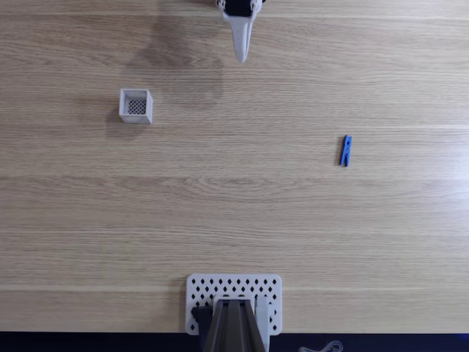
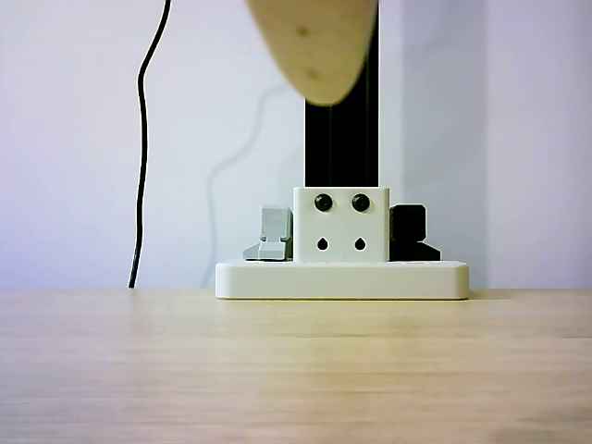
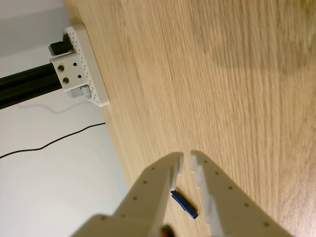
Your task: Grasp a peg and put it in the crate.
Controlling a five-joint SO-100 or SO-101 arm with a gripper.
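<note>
The blue peg (image 1: 346, 151) lies flat on the bare wooden table (image 1: 234, 213), right of centre in the fixed view; it looks light, stiff and slim, best pinched across its narrow sides at mid-length. The gripper (image 3: 186, 157) holds nothing, its fingers a narrow slit apart in the wrist view. The crate (image 1: 136, 105) stands well apart to the left, with open room all around and the perforated plate (image 1: 234, 288) at the near edge.

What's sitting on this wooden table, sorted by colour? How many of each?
Blue: 1, the peg, lying flat at the right in the fixed view.
White: 2, the crate at the left and the perforated plate at the near edge.
Total: 3
</note>
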